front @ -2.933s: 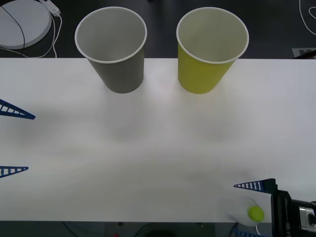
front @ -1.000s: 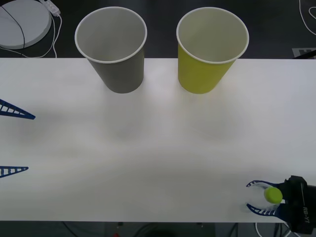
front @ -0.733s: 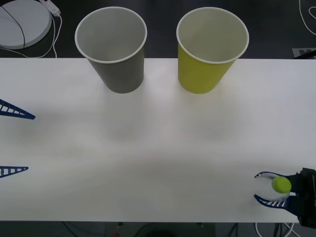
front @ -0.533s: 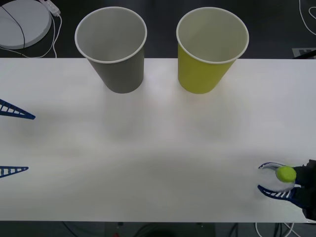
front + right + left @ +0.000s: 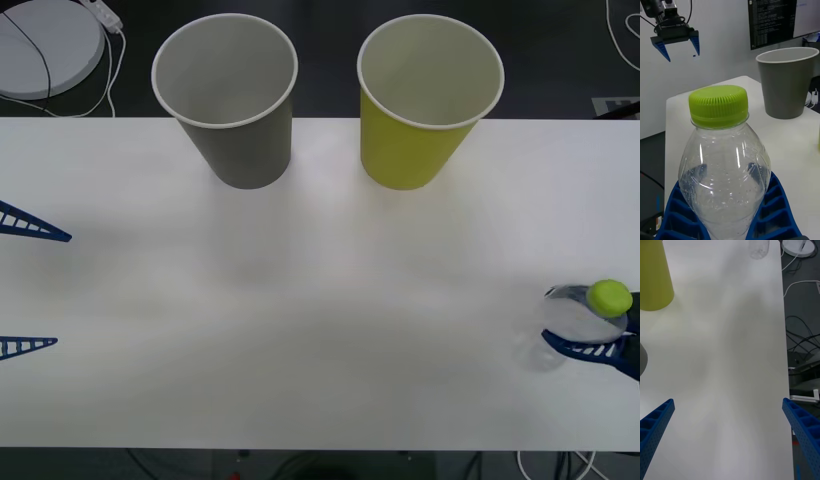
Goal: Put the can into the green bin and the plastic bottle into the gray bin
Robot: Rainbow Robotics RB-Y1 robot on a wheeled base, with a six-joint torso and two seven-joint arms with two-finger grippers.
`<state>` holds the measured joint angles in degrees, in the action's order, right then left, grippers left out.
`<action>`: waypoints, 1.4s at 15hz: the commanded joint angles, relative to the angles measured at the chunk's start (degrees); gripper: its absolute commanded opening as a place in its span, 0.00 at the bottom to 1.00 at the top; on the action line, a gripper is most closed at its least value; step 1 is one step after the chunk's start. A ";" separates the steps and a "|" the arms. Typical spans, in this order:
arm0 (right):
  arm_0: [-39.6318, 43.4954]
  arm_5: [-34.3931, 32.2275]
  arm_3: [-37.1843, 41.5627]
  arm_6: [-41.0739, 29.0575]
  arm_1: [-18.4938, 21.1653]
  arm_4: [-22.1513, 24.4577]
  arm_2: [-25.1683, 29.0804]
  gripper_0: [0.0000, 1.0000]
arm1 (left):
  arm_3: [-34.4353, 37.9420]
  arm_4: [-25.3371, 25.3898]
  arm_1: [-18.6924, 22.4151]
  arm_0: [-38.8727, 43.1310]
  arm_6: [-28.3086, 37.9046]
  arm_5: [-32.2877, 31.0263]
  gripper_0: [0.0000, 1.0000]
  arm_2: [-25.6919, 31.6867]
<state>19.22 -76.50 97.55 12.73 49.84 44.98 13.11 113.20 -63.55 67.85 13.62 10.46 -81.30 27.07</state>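
- Two bins stand at the far edge of the table [image 5: 320, 330]: the gray bin [image 5: 230, 100] to the left, the green bin [image 5: 425, 100] to the right, both upright and open.
- My right gripper [image 5: 590, 325] is clamped on the plastic bottle [image 5: 585, 315] at the near right of the table; its blue fingers [image 5: 771, 210] press the upper body on both sides, with the lime cap [image 5: 718, 101] uppermost.
- My left gripper [image 5: 28, 285] waits at the left edge with its fingers spread apart, carrying nothing.
- Handling: I judge the bottle to be very light, and no water shows inside. Its thin, ribbed wall should flex under pressure and may slip, so moderate grip force is advised.
- Hold point: the ribbed body below the shoulder suits my fingers best.
- Remaining: carry the bottle left and far, to above the gray bin.
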 commanded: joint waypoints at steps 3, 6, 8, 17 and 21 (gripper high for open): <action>2.66 2.76 6.69 -8.78 2.46 0.02 5.43 0.00 | 0.00 0.00 0.00 0.00 0.00 0.00 1.00 0.00; 6.09 11.29 14.42 -13.96 5.62 0.45 7.54 0.00 | 0.00 0.00 0.00 0.00 0.00 0.00 1.00 0.00; 7.67 15.94 19.34 -18.89 7.38 1.77 9.21 0.00 | 0.00 0.00 0.00 0.00 0.00 0.00 1.00 0.00; -0.59 17.88 30.33 -51.05 13.97 14.52 15.37 0.00 | 0.00 0.00 0.00 0.00 0.00 0.00 1.00 0.00; -10.52 17.88 30.50 -63.89 18.63 18.21 11.76 0.00 | 0.00 0.00 0.00 0.00 0.00 0.00 1.00 0.00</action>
<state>10.68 -58.61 128.21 -49.10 67.80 62.28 25.81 113.20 -63.54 67.85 13.62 10.46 -81.30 27.07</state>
